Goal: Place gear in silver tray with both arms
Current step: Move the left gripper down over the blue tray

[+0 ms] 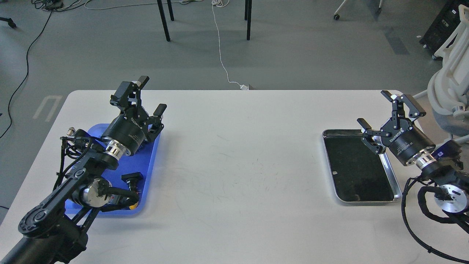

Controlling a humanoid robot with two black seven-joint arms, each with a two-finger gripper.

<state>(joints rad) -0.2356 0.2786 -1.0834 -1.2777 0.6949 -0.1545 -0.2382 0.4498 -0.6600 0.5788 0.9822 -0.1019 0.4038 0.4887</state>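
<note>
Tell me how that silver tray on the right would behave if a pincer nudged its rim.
The silver tray looks like thin, stiff metal, so it would probably move as one piece. Lying flat on the smooth white table, it likely slides easily rather than tips. Its shallow shiny rim may be slippery to pinch.

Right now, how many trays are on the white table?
2. The blue tray lies at the left, partly hidden under the left arm. The silver tray lies at the right, beside the right gripper. None seems hidden.
</note>
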